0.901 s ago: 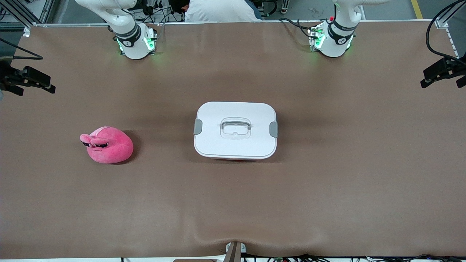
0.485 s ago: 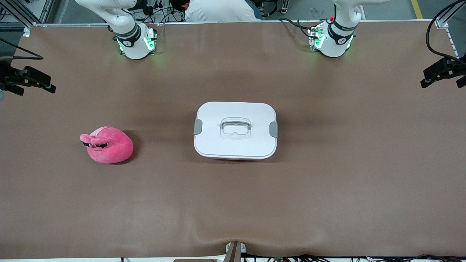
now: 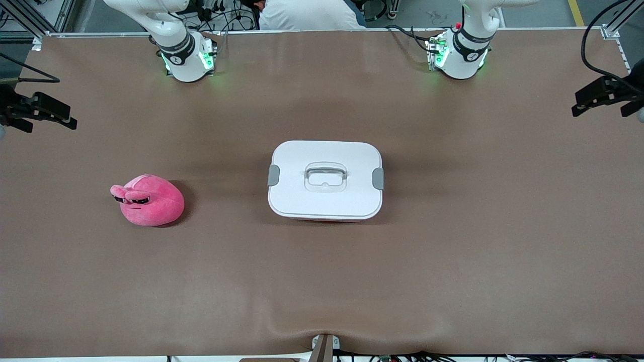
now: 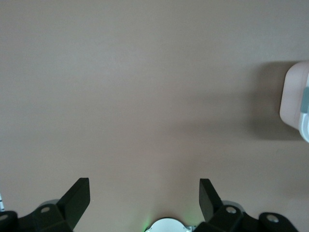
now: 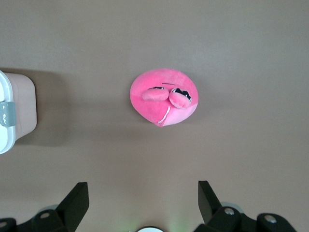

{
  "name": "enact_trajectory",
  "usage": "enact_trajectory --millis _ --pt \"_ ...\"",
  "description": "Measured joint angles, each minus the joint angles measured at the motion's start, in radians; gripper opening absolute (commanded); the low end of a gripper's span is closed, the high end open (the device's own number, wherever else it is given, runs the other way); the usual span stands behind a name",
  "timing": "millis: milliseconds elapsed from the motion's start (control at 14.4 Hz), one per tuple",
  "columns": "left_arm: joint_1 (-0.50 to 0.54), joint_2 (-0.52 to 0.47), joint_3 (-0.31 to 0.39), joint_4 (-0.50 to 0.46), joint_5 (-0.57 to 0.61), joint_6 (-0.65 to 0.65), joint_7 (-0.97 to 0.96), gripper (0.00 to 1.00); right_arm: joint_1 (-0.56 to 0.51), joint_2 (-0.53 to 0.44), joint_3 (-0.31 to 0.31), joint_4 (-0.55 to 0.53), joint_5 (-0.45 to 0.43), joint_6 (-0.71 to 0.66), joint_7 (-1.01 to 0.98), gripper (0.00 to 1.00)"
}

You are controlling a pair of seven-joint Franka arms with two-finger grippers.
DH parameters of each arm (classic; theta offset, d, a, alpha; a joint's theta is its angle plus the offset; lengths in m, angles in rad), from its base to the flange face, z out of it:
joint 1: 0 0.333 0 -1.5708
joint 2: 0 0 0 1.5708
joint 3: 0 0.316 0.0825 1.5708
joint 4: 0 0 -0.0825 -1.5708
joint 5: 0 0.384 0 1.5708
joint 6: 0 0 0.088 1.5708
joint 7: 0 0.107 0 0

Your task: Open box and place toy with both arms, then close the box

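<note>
The box sits mid-table, its white lid on, with the clear handle on top and a grey clip at each short side. The pink plush toy lies on the table toward the right arm's end. My right gripper hangs high over that end of the table, open and empty; its wrist view shows the toy, the box's corner and its spread fingers. My left gripper hangs high over the left arm's end, open and empty, with the box's edge in view.
The brown table cover is bare around the box and toy. The two arm bases stand at the table edge farthest from the front camera. A person in white sits past that edge.
My left gripper has shifted slightly toward the middle of the table. The box, the toy and the right gripper have not moved.
</note>
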Motion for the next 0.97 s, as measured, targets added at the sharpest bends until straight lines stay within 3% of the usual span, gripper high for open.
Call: enact_trajectory --millis 970 --pt "-0.001 0.092 -0.007 0.065 -0.002 -0.003 -0.086 1.00 0.006 0.007 0.010 -0.004 0.000 0.019 -0.001 1.00"
